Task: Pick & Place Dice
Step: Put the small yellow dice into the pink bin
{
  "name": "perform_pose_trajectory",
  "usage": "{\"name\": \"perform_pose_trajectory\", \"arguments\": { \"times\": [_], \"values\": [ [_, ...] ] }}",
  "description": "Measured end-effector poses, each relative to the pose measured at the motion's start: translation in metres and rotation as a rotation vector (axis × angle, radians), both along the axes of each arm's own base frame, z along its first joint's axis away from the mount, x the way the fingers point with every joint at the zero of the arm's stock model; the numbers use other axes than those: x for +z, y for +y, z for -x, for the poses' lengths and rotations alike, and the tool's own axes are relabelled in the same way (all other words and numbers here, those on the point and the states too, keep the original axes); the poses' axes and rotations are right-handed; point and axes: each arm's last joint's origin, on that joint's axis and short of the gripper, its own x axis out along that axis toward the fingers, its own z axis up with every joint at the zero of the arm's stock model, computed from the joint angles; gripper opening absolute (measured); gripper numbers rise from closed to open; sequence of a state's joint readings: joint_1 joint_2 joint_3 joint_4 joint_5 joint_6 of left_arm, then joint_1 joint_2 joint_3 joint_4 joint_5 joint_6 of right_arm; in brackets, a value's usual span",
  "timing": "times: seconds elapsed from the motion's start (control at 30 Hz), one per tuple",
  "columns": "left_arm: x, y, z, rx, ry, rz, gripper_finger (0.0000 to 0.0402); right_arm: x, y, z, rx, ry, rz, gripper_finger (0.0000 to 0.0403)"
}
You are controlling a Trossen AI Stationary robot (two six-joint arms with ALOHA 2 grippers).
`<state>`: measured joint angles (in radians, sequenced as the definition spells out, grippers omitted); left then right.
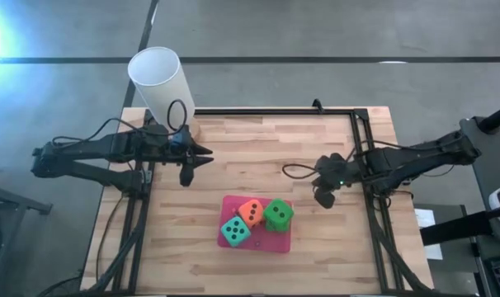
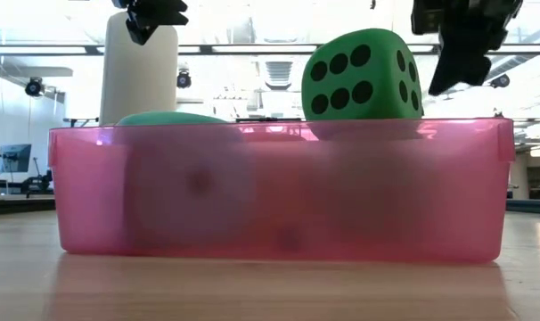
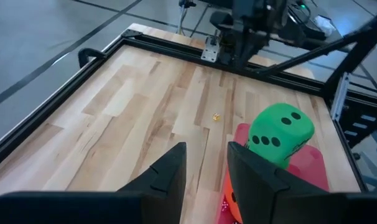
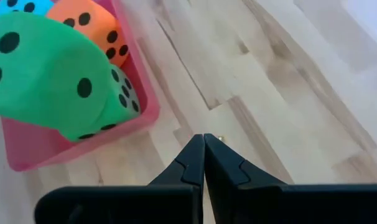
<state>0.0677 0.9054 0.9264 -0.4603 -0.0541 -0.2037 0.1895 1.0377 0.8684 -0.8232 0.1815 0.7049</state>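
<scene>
Four dice: orange die (image 1: 251,211), teal die (image 1: 233,232) and two green dice (image 1: 277,214) show in the pink tray (image 1: 285,240), between the two pincers and nearer the right one; the upper green one sits highest, above the rim.
Fourth die: green, under the other green one.
Handling: they look soft, light and squashy; I judge a gentle squeeze across two opposite flat faces best, the upper green one first.
Axis: cubes, no long axis; upper green die tilted, six-pip face toward the low camera.
Right pincer (image 1: 325,198): closed, empty, above bare tabletop (image 1: 258,148) just beside the tray.
Left pincer (image 1: 186,174): open, empty, well apart from the tray, near the white cup (image 1: 161,80).
</scene>
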Motion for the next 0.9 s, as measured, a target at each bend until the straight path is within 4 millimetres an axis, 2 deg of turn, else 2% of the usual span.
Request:
{"name": "perform_pose_trajectory", "arguments": {
  "times": [0.27, 0.5, 0.67, 0.9],
  "values": [
    [0.0, 0.0, 0.0, 0.023, -0.007, 0.025, 0.0125, -0.013, -0.007, -0.007, -0.072, 0.038, -0.019, 0.0017],
    [0.001, 0.0, 0.0, 0.023, -0.017, 0.024, 0.012, -0.03, -0.007, -0.02, -0.101, 0.125, -0.019, 0.0081],
    [0.001, 0.0, -0.001, 0.023, -0.019, 0.025, 0.0122, -0.048, -0.012, -0.032, -0.207, 0.217, -0.075, 0.0129],
    [0.001, 0.0, -0.001, 0.029, -0.02, 0.029, 0.0121, -0.076, -0.022, -0.047, -0.241, 0.356, -0.144, 0.0158]
  ]
}}
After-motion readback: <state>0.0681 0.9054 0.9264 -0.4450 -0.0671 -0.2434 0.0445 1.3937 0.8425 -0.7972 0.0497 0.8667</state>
